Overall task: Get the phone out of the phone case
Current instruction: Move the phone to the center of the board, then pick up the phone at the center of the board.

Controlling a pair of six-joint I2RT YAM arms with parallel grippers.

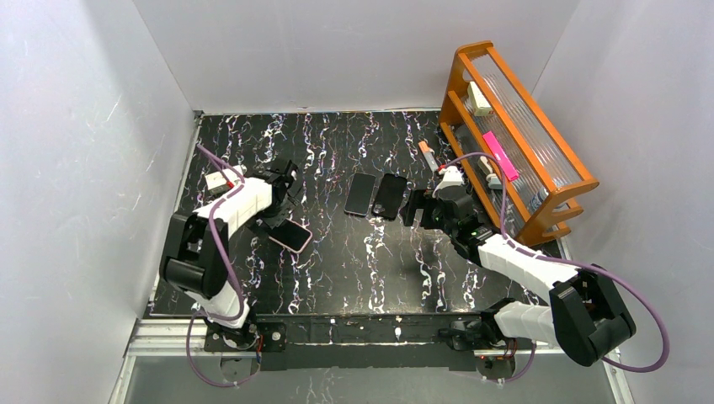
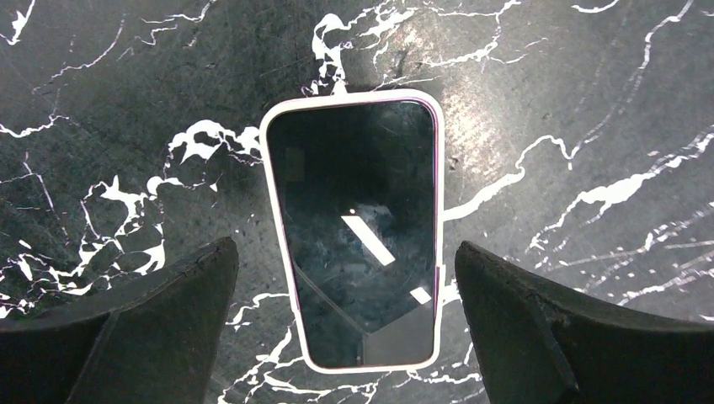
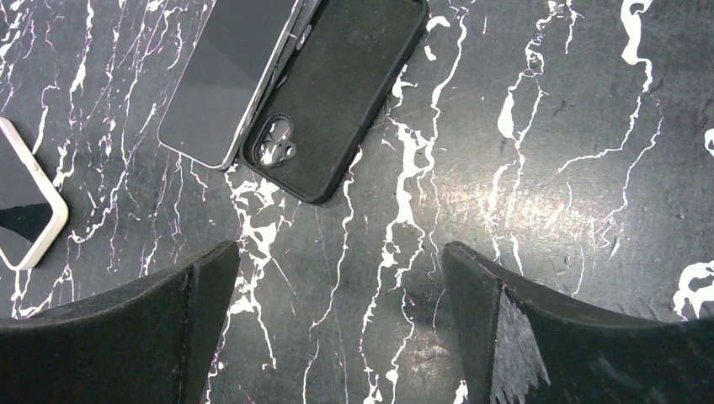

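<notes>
The dark phone in its pale case [image 1: 292, 236] lies flat on the black marbled counter [image 1: 362, 269], left in the top view. The left claw [image 2: 345, 248] hangs wide over it. Mid-frame, a bare dark phone [image 3: 226, 80] lies just beside an empty black case [image 3: 341, 93]. The right claw [image 3: 337, 252] is wide, holding nothing.

wooden rack [image 1: 514, 135] walling far right, bare phone [image 1: 360, 194] beside black case [image 1: 389, 195] mid-table, open tabletop [image 1: 362, 278] nearer

An orange rack [image 1: 551, 206] holding a pink strip [image 1: 500, 157] stands at the worktop's [image 1: 354, 269] far right, a small white item [image 1: 221, 181] at its left edge.
</notes>
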